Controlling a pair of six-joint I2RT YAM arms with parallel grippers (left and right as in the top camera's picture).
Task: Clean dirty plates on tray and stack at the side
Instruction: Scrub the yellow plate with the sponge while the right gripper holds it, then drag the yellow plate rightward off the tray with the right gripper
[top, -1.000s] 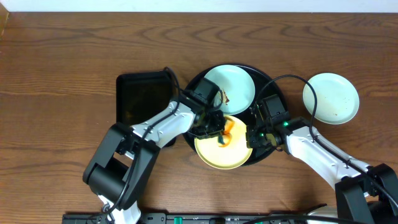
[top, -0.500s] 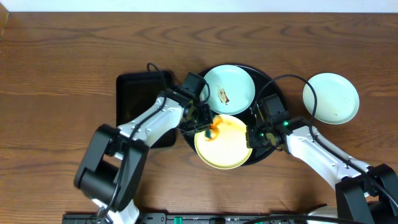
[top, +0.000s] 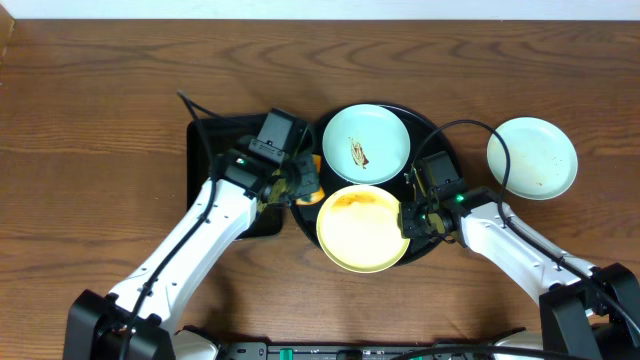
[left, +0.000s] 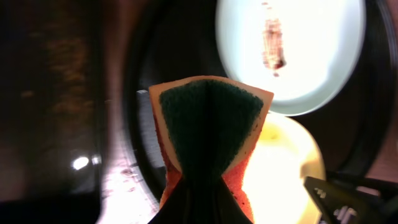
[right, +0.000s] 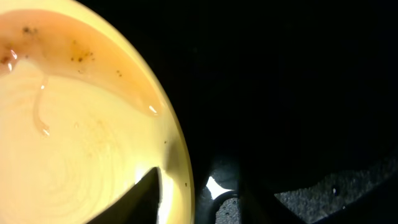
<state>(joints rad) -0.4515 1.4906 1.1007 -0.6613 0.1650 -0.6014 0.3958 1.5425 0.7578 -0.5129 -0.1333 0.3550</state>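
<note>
Wooden table (top: 100, 100) spreads under the round black tray (top: 424, 130), where the yellow plate (top: 362, 235) sits nearest us, orange film (top: 350, 198) along its far edge. Our left gripper (top: 297, 186), clamped on the sponge (left: 208, 124), hangs at the tray's left rim, so that film lies just to its right; our right gripper (top: 408, 222) is opening at the plate's right rim.

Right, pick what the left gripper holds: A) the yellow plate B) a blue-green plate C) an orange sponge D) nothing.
C: the left gripper is pinched on an orange sponge with a green scrub face, beside the yellow plate.
</note>
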